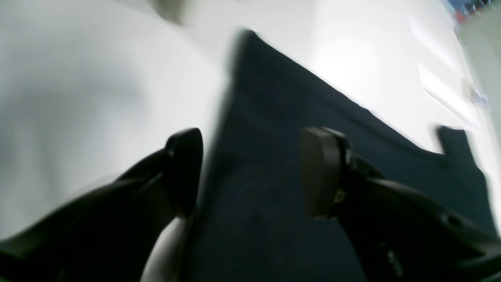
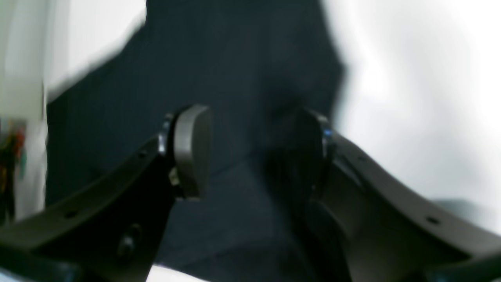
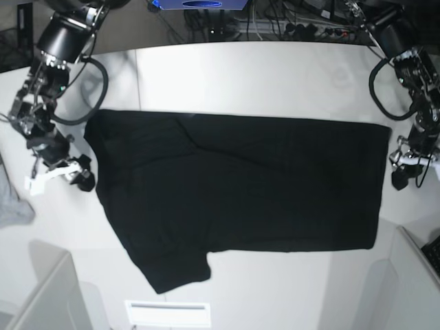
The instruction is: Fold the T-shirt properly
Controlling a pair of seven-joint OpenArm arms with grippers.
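Note:
The black T-shirt (image 3: pixel 240 185) lies spread flat across the white table, plain side up, with no print showing. One sleeve (image 3: pixel 172 268) sticks out toward the front. My right gripper (image 3: pixel 82 180) is at the shirt's left edge. In the right wrist view it (image 2: pixel 250 152) is open and empty above the dark cloth (image 2: pixel 235 58). My left gripper (image 3: pixel 402 180) is just beside the shirt's right edge. In the left wrist view it (image 1: pixel 252 172) is open and empty, over the edge of the cloth (image 1: pixel 282 117). Both wrist views are blurred.
A small grey cloth (image 3: pixel 14 206) lies at the table's left edge. White bins stand at the front left (image 3: pixel 41 295) and front right (image 3: pixel 412 275). A white slip (image 3: pixel 167 314) lies in front of the sleeve. Cables run along the far edge.

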